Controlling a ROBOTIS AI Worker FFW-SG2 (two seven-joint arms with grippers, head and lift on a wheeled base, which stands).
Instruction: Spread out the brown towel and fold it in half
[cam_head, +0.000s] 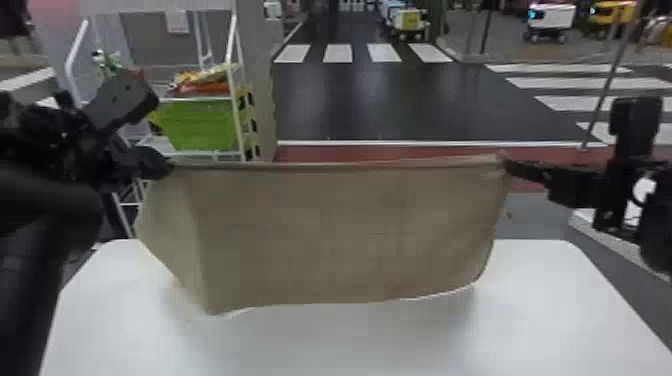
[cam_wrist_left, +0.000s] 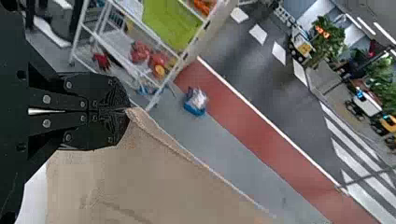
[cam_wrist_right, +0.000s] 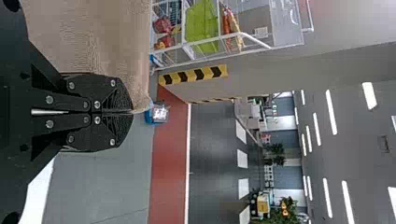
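So the left pincer (cam_wrist_left: 127, 110) is closed tight on one top corner of the brown towel (cam_head: 350, 230), just at the fingertips; the right pincer (cam_wrist_right: 132, 112) has the other top corner nipped the same way, narrow with cloth at the very tips. The towel hangs between the two, above the white table (cam_head: 350, 340); can't tell if the hem touches down anywhere.

What worries me: such small bites of cloth could slip if the arms pull apart too hard, and then one side flops into a heap; the left side has a flap angled away from the main panel, so it might tuck under and get laid down as a crease; the bottom hem also slants, lower toward the left, so it could land skewed and throw off the half fold; and if the arms set it down too far forward, I'd guess the cloth ends up over the table's far edge.

As for direction, the long axis runs left to right, pincer to pincer, pretty much level along the top; the broad face looks toward the robot, hem pointing down.
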